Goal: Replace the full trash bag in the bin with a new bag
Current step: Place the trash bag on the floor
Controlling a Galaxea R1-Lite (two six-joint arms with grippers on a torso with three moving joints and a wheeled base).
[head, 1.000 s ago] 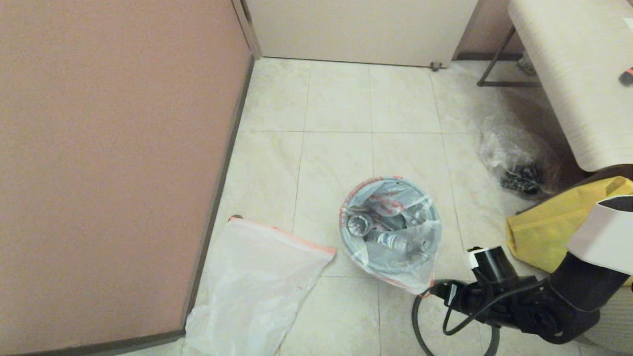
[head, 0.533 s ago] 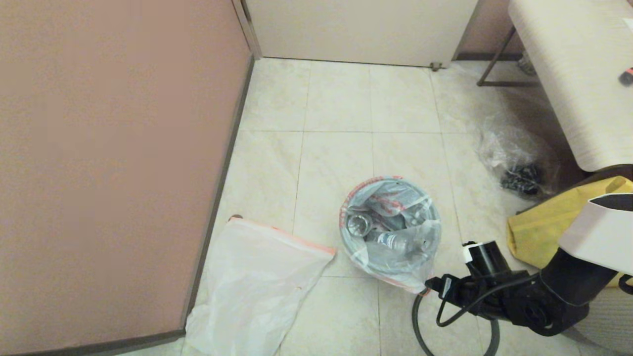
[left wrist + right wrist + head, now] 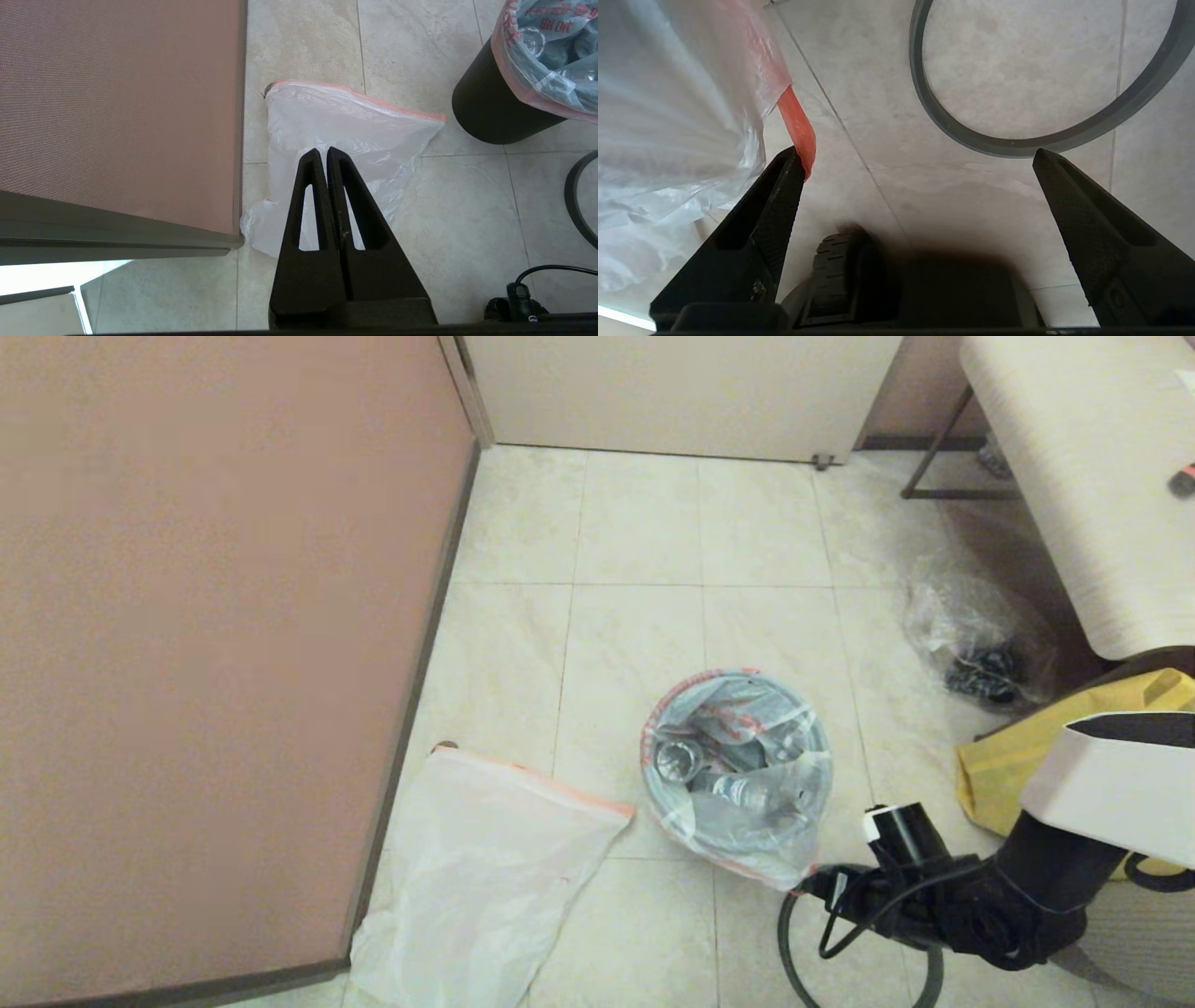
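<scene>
The bin [image 3: 486,112], a black tapered pail, stands mid-floor lined with the full trash bag [image 3: 738,775], which holds bottles. The bag's orange-red hem hangs over the bin's near right side. My right gripper [image 3: 810,882] sits low beside that hem and is open wide. In the right wrist view one finger [image 3: 784,186] touches the drawstring loop [image 3: 798,126], and nothing lies between the fingers. The bin's grey ring [image 3: 1017,144] lies on the floor beyond them. The new bag [image 3: 476,877] lies flat by the wall. My left gripper [image 3: 323,151] hangs shut above it.
A brown partition [image 3: 215,644] closes off the left side. On the right are a clear wrinkly bag with dark contents [image 3: 980,649], a yellow cloth tote [image 3: 1018,770] and a pale table [image 3: 1092,476]. Tiled floor stretches behind the bin.
My right arm has shifted a little leftward, bringing its gripper closer to the hanging hem of the full bag. The bin and both bags lie as before.
</scene>
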